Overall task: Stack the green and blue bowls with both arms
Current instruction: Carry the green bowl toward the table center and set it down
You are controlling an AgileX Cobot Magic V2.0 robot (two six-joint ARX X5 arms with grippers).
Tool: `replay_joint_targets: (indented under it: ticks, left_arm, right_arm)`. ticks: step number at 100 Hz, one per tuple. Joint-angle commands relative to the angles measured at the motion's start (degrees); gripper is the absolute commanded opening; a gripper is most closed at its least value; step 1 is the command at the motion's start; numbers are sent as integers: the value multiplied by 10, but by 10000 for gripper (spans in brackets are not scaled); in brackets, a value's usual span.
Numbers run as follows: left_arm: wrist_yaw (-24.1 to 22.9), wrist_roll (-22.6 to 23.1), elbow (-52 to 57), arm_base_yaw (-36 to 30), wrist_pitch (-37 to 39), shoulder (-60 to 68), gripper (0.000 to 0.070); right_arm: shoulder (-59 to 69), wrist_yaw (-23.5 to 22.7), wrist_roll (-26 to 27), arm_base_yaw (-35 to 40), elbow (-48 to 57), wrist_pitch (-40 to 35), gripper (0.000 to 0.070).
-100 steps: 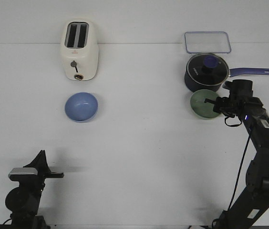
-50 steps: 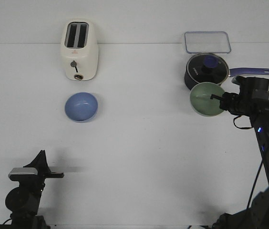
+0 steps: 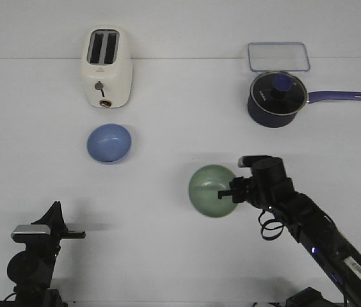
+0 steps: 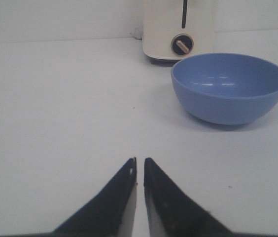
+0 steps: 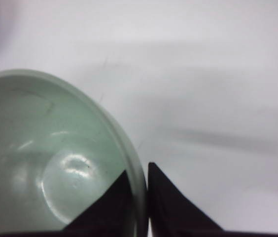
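The blue bowl (image 3: 109,142) sits upright on the white table in front of the toaster; it also shows in the left wrist view (image 4: 229,86). My right gripper (image 3: 224,194) is shut on the rim of the green bowl (image 3: 213,190) and holds it tilted above the table's middle. In the right wrist view the bowl's wall (image 5: 55,158) is pinched between the two fingers, gripper (image 5: 140,175). My left gripper (image 4: 139,163) is shut and empty, low at the front left (image 3: 78,235), well short of the blue bowl.
A cream toaster (image 3: 106,66) stands at the back left. A dark navy saucepan (image 3: 278,96) with glass lid and a clear lidded container (image 3: 278,56) stand at the back right. The table's far edge runs behind them.
My right arm has lifted the green bowl from beside the saucepan and carried it left and toward the front, to the table's middle. The left arm has not moved.
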Motion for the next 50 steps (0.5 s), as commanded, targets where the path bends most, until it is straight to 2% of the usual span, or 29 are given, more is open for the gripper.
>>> replay_joint_targets:
  ticks: [1, 15, 50]
  left_arm:
    - [1, -1, -12, 2, 5, -1, 13]
    - [1, -1, -12, 2, 5, -1, 13]
    - [1, -1, -12, 2, 5, -1, 13]
  right_arm:
    - [19, 15, 21, 31, 6, 12, 0]
    - [52, 47, 21, 71, 6, 15, 0]
    - [126, 50, 15, 81, 6, 23, 1]
